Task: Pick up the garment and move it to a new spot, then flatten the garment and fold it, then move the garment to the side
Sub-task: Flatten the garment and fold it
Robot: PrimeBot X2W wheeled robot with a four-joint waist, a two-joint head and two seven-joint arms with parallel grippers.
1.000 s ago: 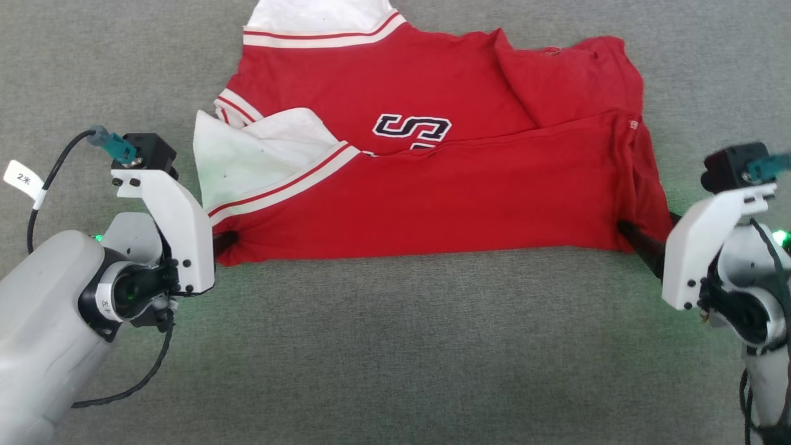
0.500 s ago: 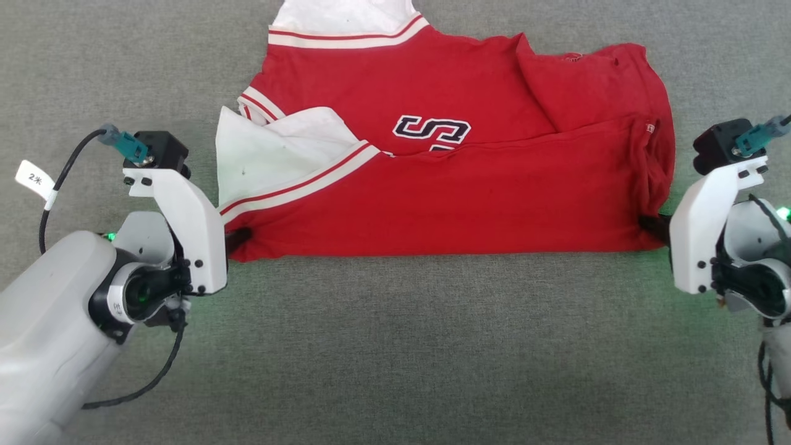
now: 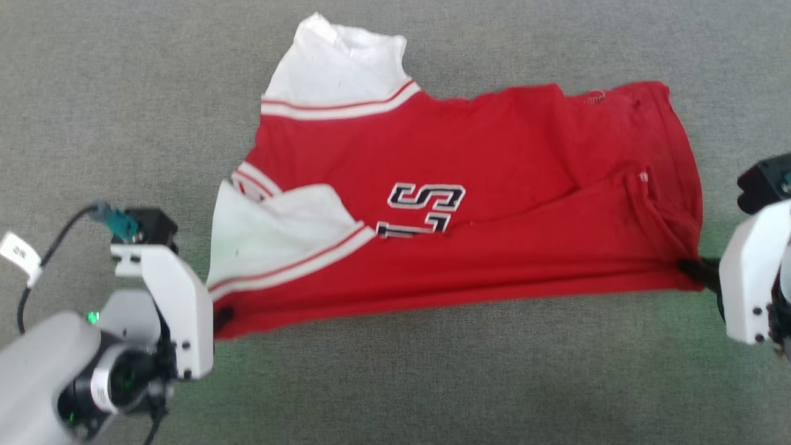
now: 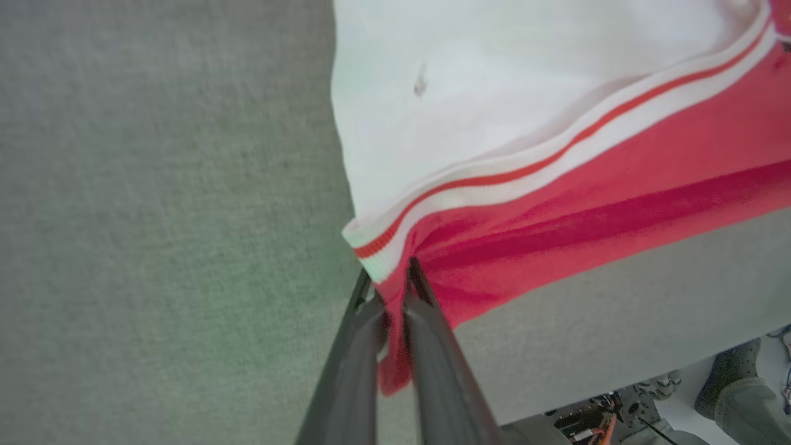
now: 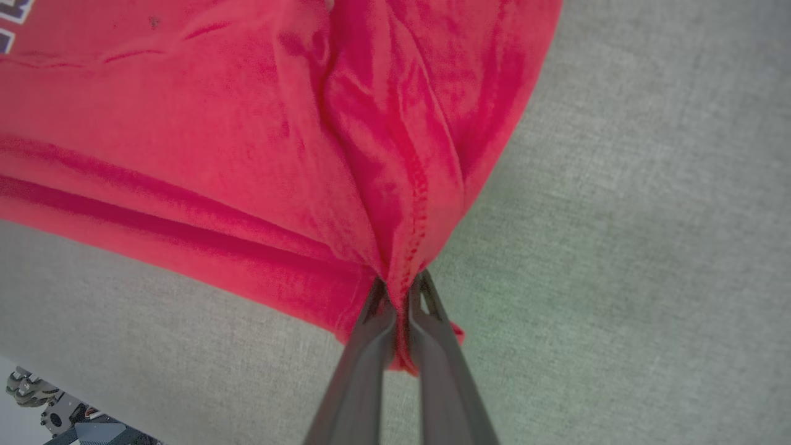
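We see the garment (image 3: 469, 247) lying partly folded on the grey felt surface (image 3: 395, 383), its near edge stretched between the 2 arms. The left gripper (image 4: 388, 281) fingers are pinched narrow on the red corner just below the striped seam of the near sleeve (image 3: 272, 228), which is folded over the front. The right gripper (image 5: 400, 284) fingers are pinched narrow on the bunched red hem corner at the opposite end. The far sleeve (image 3: 337, 68) sticks out flat.

One garment (image 3: 469, 204); two white sleeves (image 3: 337, 71); left claw (image 3: 221, 315), right claw (image 3: 689, 267): two claws; one grey surface (image 3: 432, 383).
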